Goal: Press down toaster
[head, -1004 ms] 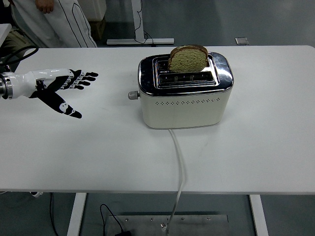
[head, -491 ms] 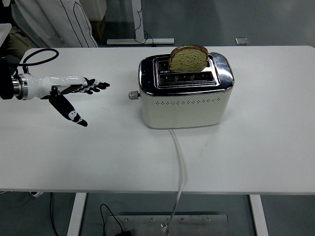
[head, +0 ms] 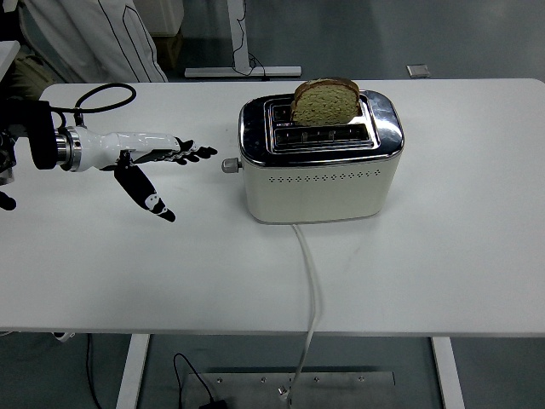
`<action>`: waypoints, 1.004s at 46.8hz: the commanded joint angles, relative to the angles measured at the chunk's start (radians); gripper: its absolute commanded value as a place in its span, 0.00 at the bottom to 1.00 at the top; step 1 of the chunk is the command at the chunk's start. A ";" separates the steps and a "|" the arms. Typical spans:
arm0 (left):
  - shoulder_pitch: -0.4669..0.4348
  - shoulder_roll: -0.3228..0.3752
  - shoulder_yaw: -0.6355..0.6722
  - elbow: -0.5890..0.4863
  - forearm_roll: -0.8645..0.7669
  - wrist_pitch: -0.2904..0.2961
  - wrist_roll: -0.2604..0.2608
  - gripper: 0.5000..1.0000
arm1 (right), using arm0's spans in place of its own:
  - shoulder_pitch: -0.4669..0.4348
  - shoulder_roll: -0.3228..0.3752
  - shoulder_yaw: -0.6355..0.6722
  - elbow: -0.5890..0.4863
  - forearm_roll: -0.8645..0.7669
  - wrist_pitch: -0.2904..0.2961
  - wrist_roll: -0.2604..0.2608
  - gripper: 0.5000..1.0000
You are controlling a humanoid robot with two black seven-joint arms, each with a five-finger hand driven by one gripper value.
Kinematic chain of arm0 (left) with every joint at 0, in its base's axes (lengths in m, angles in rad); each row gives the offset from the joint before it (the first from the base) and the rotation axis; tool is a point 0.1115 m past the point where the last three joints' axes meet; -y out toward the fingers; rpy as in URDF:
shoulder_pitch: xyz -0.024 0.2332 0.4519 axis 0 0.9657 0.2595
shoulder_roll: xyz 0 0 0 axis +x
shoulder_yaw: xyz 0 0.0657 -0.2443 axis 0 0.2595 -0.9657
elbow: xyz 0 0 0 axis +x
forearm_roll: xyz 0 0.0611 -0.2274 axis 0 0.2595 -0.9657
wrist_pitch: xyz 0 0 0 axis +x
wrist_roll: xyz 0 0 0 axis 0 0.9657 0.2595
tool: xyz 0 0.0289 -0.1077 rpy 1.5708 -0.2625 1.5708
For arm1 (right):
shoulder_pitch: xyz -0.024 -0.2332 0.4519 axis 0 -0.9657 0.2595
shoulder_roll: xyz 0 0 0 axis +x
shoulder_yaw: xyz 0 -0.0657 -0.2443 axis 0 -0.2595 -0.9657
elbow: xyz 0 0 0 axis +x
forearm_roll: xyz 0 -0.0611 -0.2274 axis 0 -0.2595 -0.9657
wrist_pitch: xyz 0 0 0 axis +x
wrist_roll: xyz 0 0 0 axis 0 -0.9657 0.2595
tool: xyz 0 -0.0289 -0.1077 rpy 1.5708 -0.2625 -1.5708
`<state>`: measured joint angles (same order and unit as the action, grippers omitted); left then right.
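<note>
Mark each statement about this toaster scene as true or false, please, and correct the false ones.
1. A slice of bread stands up out of the toaster. True.
2. The left hand already touches the toaster's lever. False: its fingertips are close to the lever but apart from it.
3. The left hand holds a slice of bread. False: its fingers are spread and hold nothing.
4. A white cord runs from the toaster over the table's near edge. True.

person (head: 94, 38): cut off by top edge | cord (head: 308, 290): end hidden below table (head: 460, 256) edge
</note>
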<state>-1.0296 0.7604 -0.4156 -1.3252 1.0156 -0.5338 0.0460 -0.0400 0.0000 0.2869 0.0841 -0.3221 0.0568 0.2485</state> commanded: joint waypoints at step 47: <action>-0.004 -0.036 0.040 0.027 0.000 0.003 0.003 1.00 | 0.000 0.000 0.000 0.000 0.000 0.000 0.000 1.00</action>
<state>-1.0335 0.7240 -0.3760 -1.2969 1.0156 -0.5306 0.0491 -0.0398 0.0000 0.2869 0.0841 -0.3221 0.0568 0.2486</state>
